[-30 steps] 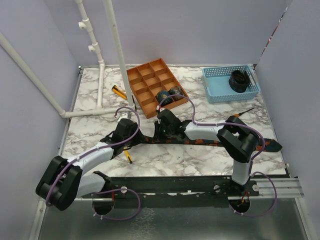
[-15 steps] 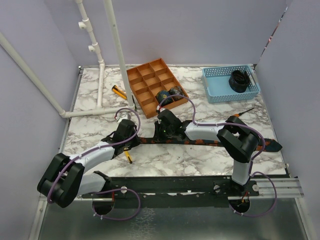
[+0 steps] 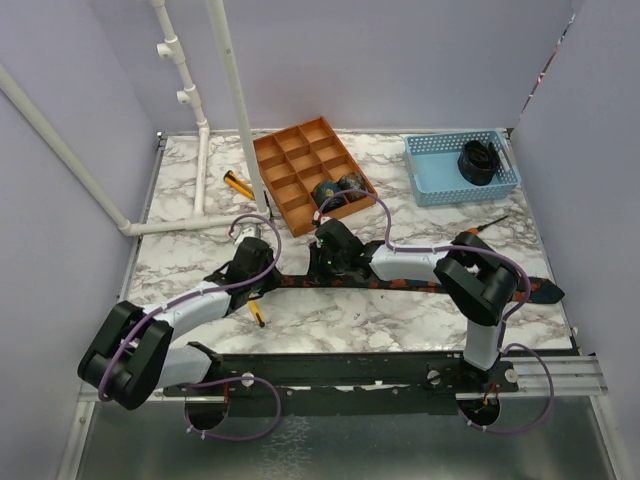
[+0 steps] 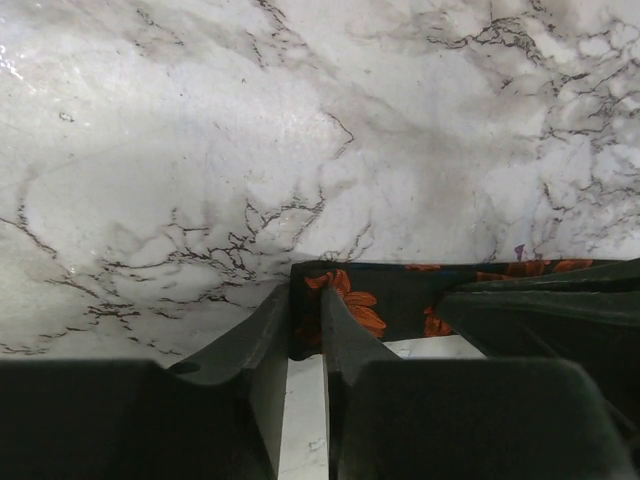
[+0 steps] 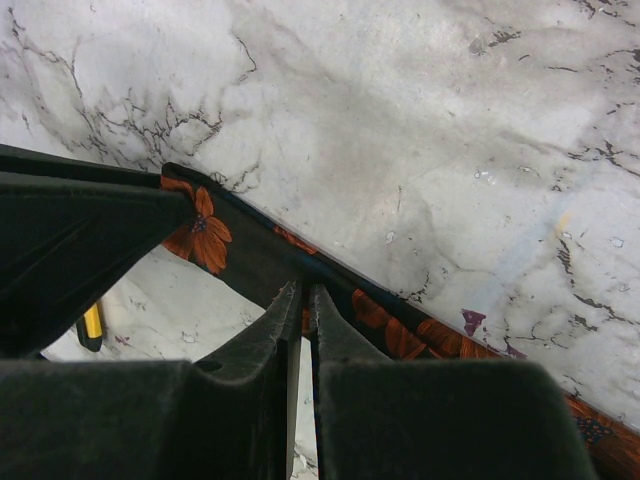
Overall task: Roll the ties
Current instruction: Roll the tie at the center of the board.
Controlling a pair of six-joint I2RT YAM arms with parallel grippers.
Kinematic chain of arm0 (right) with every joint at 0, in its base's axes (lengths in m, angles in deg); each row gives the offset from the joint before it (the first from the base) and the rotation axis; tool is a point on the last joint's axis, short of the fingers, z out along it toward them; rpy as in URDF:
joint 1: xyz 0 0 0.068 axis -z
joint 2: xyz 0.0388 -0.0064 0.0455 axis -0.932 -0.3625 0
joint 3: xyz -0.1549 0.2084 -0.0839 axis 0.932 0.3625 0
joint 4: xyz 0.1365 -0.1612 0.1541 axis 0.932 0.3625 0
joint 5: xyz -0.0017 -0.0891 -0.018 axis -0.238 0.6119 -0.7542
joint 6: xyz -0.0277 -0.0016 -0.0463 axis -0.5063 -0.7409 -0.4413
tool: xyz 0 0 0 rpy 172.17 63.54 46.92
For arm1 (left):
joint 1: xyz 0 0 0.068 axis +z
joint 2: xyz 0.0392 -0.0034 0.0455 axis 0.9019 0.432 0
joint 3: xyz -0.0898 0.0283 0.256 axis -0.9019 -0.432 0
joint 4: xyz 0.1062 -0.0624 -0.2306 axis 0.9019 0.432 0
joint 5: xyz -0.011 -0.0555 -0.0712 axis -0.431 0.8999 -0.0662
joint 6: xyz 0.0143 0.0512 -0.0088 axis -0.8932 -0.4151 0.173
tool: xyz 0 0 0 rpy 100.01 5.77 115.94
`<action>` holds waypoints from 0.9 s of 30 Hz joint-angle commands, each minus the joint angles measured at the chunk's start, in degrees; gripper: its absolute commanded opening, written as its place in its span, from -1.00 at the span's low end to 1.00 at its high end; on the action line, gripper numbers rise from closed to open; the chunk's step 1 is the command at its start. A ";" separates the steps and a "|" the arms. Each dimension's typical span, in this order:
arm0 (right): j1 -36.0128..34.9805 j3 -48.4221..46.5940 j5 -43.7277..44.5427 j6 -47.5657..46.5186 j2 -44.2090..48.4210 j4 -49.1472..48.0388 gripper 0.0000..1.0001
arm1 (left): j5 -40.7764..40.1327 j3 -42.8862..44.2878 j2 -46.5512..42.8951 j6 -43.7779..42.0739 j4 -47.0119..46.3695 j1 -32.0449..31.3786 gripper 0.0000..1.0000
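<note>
A long dark tie with orange-red flowers lies flat across the table's front half. My left gripper is closing on its left end; in the left wrist view the fingers straddle the end of the tie. My right gripper is shut on the tie a little to the right; in the right wrist view its fingertips clamp the near edge of the tie. Two rolled ties sit in the orange divided tray.
A blue basket at the back right holds a dark coil. White pipes stand at the back left. A yellow-handled tool lies by the pipes, another under the left arm, and a screwdriver at the right.
The left arm's elbow has shifted slightly right and forward, nudging the left gripper a little. The left gripper is closing on the tie and the right stays shut on it; the right arm has not moved.
</note>
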 commanded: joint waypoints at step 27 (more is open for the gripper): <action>-0.14 4.60 -1.72 1.57 -3.69 1.79 -0.80 | -4.36 10.60 -3.87 -2.16 10.38 -12.17 -1.00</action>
